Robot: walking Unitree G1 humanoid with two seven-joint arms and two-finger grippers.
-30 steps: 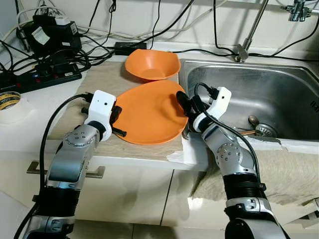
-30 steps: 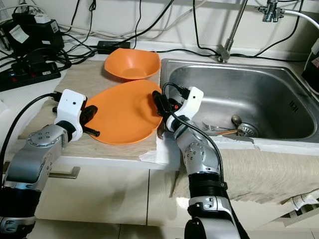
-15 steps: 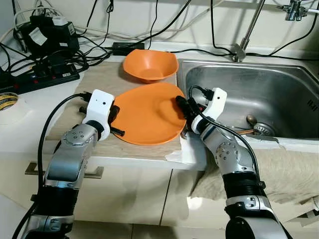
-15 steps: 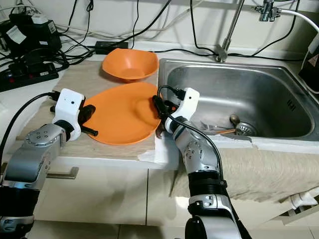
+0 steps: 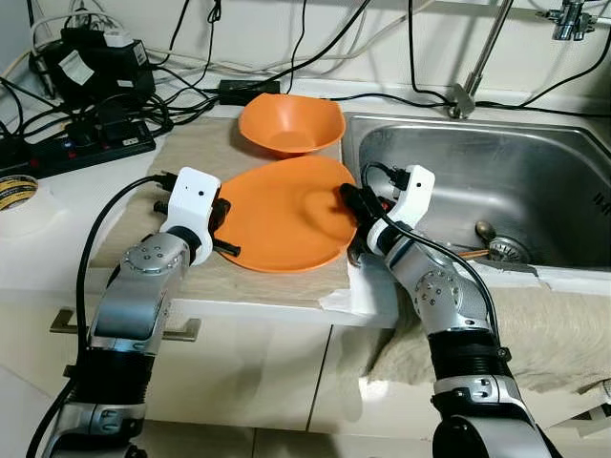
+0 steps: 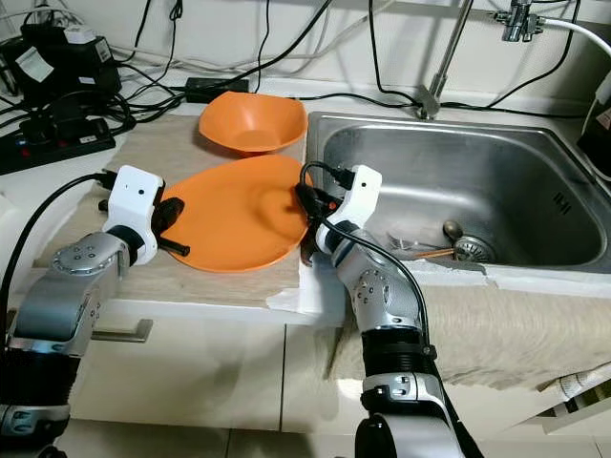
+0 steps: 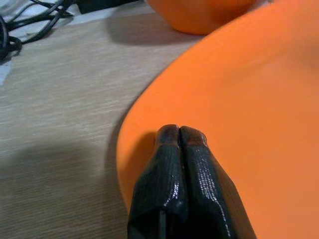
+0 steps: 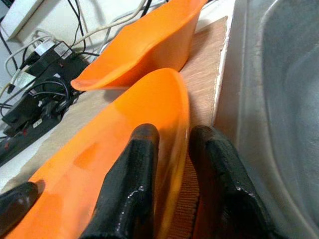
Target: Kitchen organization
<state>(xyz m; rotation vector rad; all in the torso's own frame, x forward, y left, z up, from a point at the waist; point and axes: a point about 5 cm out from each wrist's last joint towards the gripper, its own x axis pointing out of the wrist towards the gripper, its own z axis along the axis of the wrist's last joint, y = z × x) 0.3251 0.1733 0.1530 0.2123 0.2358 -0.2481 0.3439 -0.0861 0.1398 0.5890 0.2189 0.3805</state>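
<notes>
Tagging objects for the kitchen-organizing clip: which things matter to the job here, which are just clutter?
In play: orange plate, its right rim between the right gripper fingers, left gripper shut at its left rim; orange bowl behind it; sink.

Clutter: power strip, cables, tape roll, cloth.

Left gripper (image 7: 179, 134): two black fingers pressed together, tips resting on the near rim of the large flat orange plastic plate (image 7: 239, 99). Plate lies on the beige woodgrain counter mat (image 7: 55, 99). Deep orange plastic bowl (image 7: 199, 12) sits beyond, toward the mat's far edge. Black cables (image 7: 30, 20) at the far corner.
</notes>
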